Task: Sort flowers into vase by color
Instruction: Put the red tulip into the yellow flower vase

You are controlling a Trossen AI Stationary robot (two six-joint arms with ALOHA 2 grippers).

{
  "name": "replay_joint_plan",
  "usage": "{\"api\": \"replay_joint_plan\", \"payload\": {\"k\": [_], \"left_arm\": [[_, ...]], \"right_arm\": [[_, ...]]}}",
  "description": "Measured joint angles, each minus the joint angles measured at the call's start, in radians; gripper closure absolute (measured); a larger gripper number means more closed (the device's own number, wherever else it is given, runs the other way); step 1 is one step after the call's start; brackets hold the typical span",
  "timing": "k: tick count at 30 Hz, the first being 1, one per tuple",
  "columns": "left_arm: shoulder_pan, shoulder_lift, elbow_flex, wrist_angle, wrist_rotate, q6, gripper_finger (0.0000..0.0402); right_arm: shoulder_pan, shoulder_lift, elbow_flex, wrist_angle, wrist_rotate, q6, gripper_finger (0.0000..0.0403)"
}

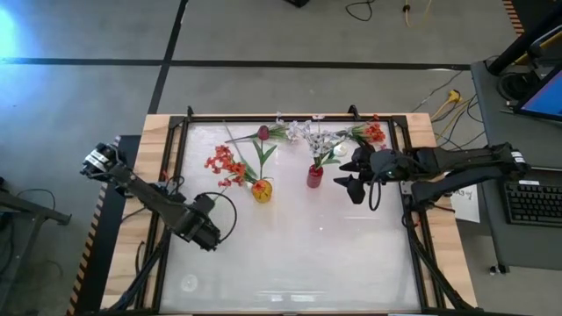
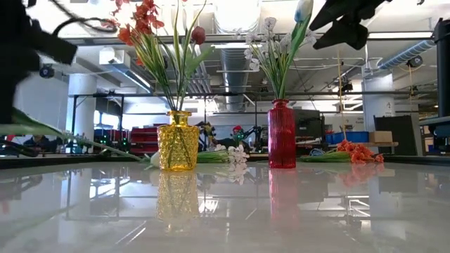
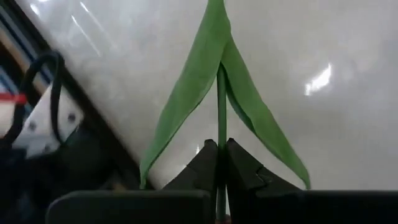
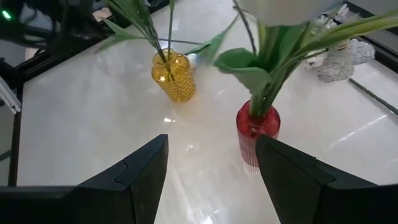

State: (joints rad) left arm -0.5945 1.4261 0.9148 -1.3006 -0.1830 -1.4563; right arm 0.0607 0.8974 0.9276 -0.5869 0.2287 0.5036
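My left gripper [image 1: 211, 237] is over the table's left near part, shut on a green flower stem [image 3: 221, 99] with two long leaves; its blossom is outside the left wrist view. A yellow vase [image 1: 262, 190] holds a red-orange spray [image 2: 140, 24] and a dark red tulip [image 2: 199, 35]. A red vase [image 1: 314, 176] holds white flowers [image 2: 271, 42]. My right gripper [image 4: 211, 180] hangs open above the table, just right of the red vase. White sprays [image 1: 300, 132] and a red-orange spray [image 1: 373, 133] lie along the far edge. My left gripper pinches the bare green stem [image 3: 220, 134] between its two fingertips, just below where the two leaves branch off. The fingers point steeply down. The stem runs on past the fingertips with its leaves spread to either side; the blossom end is out of view.
The two vases stand close together in the table's middle, toward the far side. A black frame [image 1: 180, 175] borders the white tabletop. The near half of the table [image 1: 299, 263] is bare. Cables and a keyboard [image 1: 534, 202] lie off the table to the right.
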Motion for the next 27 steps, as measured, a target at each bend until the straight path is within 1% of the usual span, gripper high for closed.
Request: {"api": "replay_joint_plan", "payload": {"k": [5,8,12,16,20,22,27], "left_arm": [[-0.009,-0.001,0.161,-0.123,0.206,0.119,0.0401],[-0.023,-0.002,0.261,-0.141,0.340,0.191,0.0401],[-0.050,-0.002,0.406,-0.140,0.428,0.259,0.0401],[-0.059,-0.002,0.557,-0.133,0.430,0.309,0.0401],[-0.059,0.030,0.694,-0.130,0.330,0.408,0.0402],[-0.058,0.069,0.761,-0.129,0.285,0.483,0.0402],[-0.055,0.218,0.926,-0.132,0.248,0.692,0.0402]], "right_arm": [[0.025,0.000,0.000,0.000,-0.001,-0.028,0.0170],[0.052,0.000,0.000,-0.003,-0.001,-0.050,0.0170],[0.104,0.001,0.000,-0.003,-0.001,-0.086,0.0170],[0.177,0.027,0.000,0.013,-0.002,-0.115,0.0170],[0.247,0.104,0.000,0.093,-0.028,-0.156,0.0170],[0.272,0.149,0.000,0.180,-0.045,-0.168,0.0170],[0.307,0.242,0.013,0.377,-0.100,-0.211,0.0170]]}}
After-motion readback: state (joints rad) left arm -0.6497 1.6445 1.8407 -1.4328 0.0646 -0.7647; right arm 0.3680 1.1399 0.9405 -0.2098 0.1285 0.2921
